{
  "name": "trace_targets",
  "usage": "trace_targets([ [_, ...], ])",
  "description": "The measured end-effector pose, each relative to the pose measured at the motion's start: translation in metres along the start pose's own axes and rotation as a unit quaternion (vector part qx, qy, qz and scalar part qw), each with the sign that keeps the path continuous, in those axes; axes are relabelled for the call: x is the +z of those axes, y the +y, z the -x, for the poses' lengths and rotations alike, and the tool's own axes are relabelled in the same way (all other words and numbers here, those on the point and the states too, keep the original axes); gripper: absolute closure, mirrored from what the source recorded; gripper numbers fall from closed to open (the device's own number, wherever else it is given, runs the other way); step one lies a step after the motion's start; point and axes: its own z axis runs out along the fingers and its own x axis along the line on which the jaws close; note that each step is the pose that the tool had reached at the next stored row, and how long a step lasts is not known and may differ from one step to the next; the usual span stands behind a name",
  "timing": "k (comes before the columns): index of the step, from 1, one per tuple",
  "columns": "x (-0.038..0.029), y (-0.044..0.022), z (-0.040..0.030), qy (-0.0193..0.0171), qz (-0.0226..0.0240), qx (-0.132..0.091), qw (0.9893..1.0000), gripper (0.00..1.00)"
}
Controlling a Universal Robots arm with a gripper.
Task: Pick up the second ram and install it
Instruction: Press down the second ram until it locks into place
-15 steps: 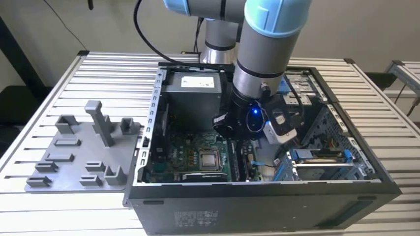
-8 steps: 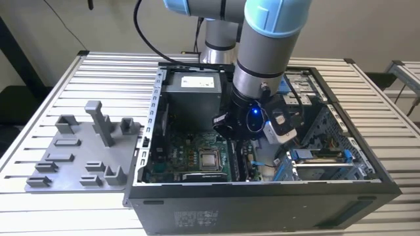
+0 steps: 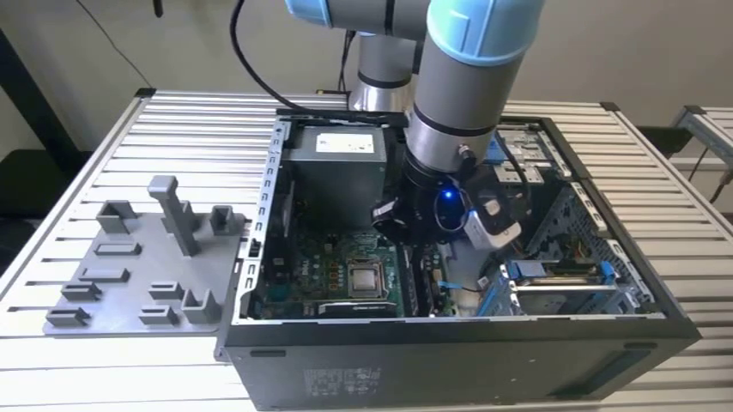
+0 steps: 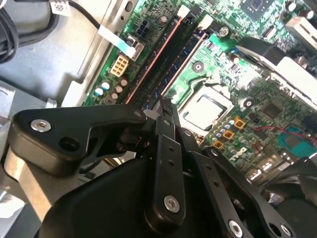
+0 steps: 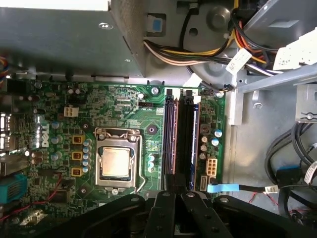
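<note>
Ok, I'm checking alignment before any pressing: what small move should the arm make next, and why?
Probably a small straight descent, keeping its line. In the first wrist view the gripper hangs over the near end of the memory slots beside the processor socket, lined up along them. What it holds, if anything, I cannot tell.

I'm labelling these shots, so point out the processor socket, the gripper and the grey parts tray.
processor socket (image 5: pixel 117 162), first wrist view, metal lid centre.
gripper (image 4: pixel 162 106), second wrist view, between fingertips.
grey parts tray (image 3: pixel 132 283), exterior view, flat base.
</note>
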Motion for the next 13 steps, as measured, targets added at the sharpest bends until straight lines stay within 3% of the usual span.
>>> trace_targets([
  [4, 0.0000, 0.0000, 0.0000, 0.0008, -0.0001, -0.036, 0.9994, 0.89],
  [8, 0.0000, 0.0000, 0.0000, 0.0015, -0.0001, -0.068, 0.9977, 0.89],
  [10, 0.0000, 0.0000, 0.0000, 0.0018, -0.0002, -0.082, 0.9966, 0.89],
  [13, 0.0000, 0.0000, 0.0000, 0.0024, -0.0003, -0.108, 0.9941, 0.89],
])
